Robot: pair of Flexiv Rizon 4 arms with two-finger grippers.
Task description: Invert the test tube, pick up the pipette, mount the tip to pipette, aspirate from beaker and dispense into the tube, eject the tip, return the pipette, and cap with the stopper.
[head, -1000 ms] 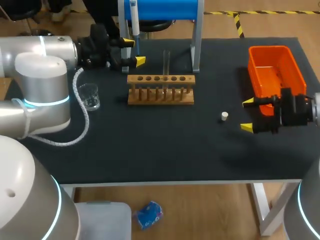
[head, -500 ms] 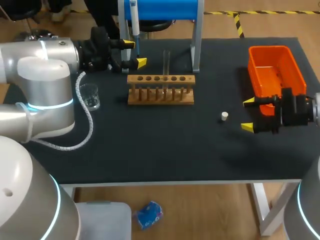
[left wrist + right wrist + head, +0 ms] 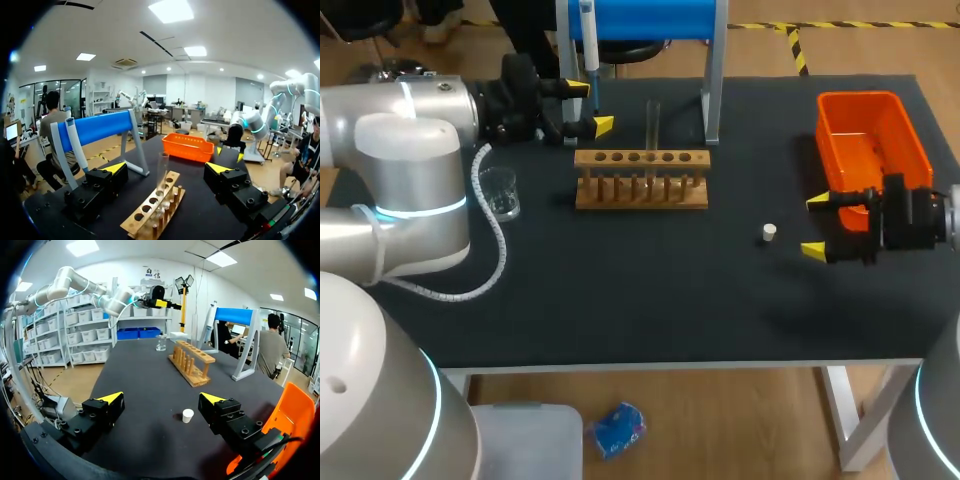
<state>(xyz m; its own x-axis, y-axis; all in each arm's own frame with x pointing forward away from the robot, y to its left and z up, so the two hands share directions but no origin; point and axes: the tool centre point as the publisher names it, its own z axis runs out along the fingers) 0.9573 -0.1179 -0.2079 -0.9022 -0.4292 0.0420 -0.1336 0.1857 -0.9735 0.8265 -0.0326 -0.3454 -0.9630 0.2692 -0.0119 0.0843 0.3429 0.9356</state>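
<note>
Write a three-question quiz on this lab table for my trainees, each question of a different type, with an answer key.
1. True or false: the test tube stands upright in the wooden rack.
2. The white stopper lies nearest to: A) the beaker, B) the right gripper, C) the pipette.
3. Fill in: the left gripper is ___, holding nothing.
Key: 1 true; 2 B; 3 open.

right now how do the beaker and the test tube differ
The beaker is short and wide; the test tube is tall and thin. The beaker sits on the table, off one end of the wooden rack; the test tube stands upright in that rack. Both are clear.
</note>
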